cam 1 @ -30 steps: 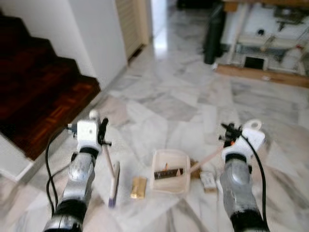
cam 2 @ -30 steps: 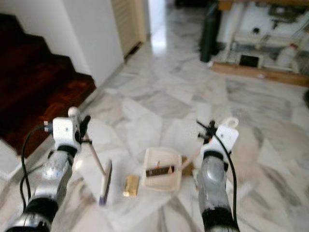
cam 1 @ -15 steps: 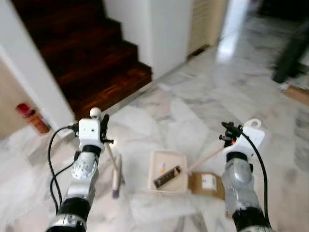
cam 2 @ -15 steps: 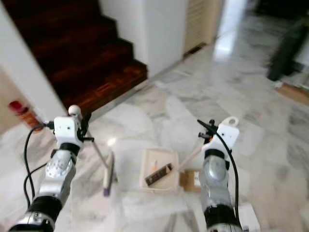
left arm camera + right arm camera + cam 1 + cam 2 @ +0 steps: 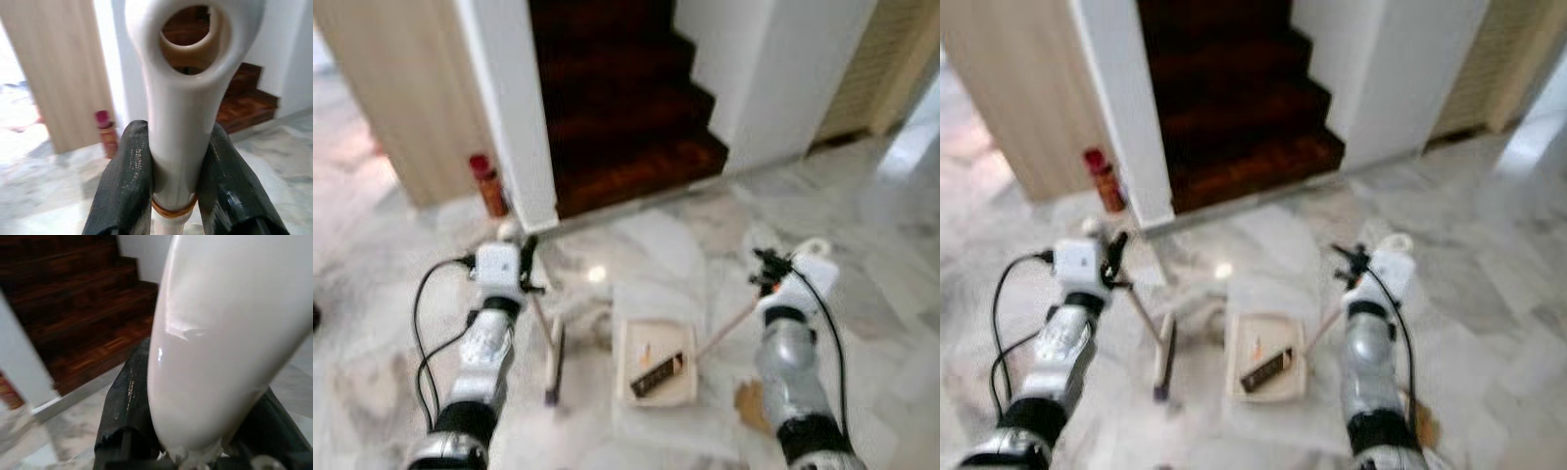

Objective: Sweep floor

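Note:
My left gripper (image 5: pixel 524 270) is shut on the white handle (image 5: pixel 176 122) of a hand brush, whose head (image 5: pixel 553 364) hangs low over the marble floor. The black fingers (image 5: pixel 128 186) clamp the handle just below its hanging hole. My right gripper (image 5: pixel 765 281) is shut on the white handle (image 5: pixel 220 333) of a cream dustpan (image 5: pixel 628 364), which sits low at the floor between the arms. A dark strip of debris (image 5: pixel 657 372) and a small orange bit lie in the pan. The brush head is just left of the pan.
Dark wooden stairs (image 5: pixel 626 108) rise straight ahead between white walls. A red bottle (image 5: pixel 487 184) stands by the white post (image 5: pixel 514 117), beside a light wood panel (image 5: pixel 401 88). A brown scrap (image 5: pixel 749 406) lies on the floor by my right arm. A louvred door (image 5: pixel 871 69) is far right.
The camera has swung left, so the stairs now stand in the middle and the red bottle has come into view. Both grippers keep their hold; brush and dustpan stay between the arms.

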### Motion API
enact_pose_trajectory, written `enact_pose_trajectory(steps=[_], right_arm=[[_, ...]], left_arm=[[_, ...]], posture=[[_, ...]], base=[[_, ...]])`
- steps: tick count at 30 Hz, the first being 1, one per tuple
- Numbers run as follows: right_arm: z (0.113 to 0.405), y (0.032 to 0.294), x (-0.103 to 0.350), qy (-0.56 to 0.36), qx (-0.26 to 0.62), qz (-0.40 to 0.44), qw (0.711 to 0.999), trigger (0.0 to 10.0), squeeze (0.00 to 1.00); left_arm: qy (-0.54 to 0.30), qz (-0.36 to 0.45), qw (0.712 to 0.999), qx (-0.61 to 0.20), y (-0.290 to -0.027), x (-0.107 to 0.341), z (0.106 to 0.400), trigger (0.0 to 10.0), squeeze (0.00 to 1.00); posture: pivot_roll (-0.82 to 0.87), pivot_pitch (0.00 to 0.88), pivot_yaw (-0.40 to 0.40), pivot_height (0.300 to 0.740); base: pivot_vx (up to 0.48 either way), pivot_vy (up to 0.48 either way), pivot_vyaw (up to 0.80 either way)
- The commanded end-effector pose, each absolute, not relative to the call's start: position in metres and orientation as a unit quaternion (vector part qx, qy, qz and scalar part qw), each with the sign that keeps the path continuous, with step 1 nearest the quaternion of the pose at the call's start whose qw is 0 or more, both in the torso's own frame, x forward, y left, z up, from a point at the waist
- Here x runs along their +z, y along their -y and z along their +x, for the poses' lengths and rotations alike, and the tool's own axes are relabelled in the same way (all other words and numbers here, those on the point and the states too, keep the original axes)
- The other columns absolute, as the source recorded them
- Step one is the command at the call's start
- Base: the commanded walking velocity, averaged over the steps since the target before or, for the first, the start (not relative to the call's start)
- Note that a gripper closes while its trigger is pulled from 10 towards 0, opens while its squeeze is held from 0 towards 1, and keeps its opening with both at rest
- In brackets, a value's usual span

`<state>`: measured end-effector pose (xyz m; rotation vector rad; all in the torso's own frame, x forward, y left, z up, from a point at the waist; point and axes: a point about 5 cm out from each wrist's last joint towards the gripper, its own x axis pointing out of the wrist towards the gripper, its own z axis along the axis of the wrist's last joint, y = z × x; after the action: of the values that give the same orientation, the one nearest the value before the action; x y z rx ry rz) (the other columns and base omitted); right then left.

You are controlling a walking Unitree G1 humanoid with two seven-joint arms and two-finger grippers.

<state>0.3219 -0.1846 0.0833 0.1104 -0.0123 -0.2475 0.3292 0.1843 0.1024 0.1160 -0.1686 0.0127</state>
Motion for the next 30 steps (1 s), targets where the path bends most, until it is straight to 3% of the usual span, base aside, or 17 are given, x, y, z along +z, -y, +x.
enact_pose_trajectory(steps=[1,15,25,30], right_arm=[[0.3243,0.1878,0.0911,0.028,-0.126,0.062,0.99,10.0,0.0],[0.323,0.1847,0.0878,0.023,-0.125,0.067,0.99,10.0,0.0],[0.3233,0.1853,0.0854,0.014,-0.123,0.076,0.989,10.0,0.0],[0.3229,0.1848,0.0839,0.009,-0.122,0.075,0.99,10.0,0.0]], left_arm=[[0.115,0.062,0.991,0.006,-0.1816,0.1134,0.3319,10.0,0.0],[0.112,0.064,0.992,0.012,-0.1838,0.1113,0.3298,10.0,0.0],[0.105,0.058,0.993,0.019,-0.1848,0.1083,0.3285,10.0,0.0],[0.103,0.058,0.993,0.021,-0.1848,0.1075,0.3278,10.0,0.0]], posture=[[-0.05,0.0,-0.013,0.74],[-0.04,0.0,-0.013,0.74],[-0.04,0.0,-0.02,0.74],[-0.04,0.0,-0.024,0.74]], base=[[0.0,0.0,0.8],[0.0,0.0,0.8],[0.0,0.0,0.08],[0.0,0.264,0.0]])
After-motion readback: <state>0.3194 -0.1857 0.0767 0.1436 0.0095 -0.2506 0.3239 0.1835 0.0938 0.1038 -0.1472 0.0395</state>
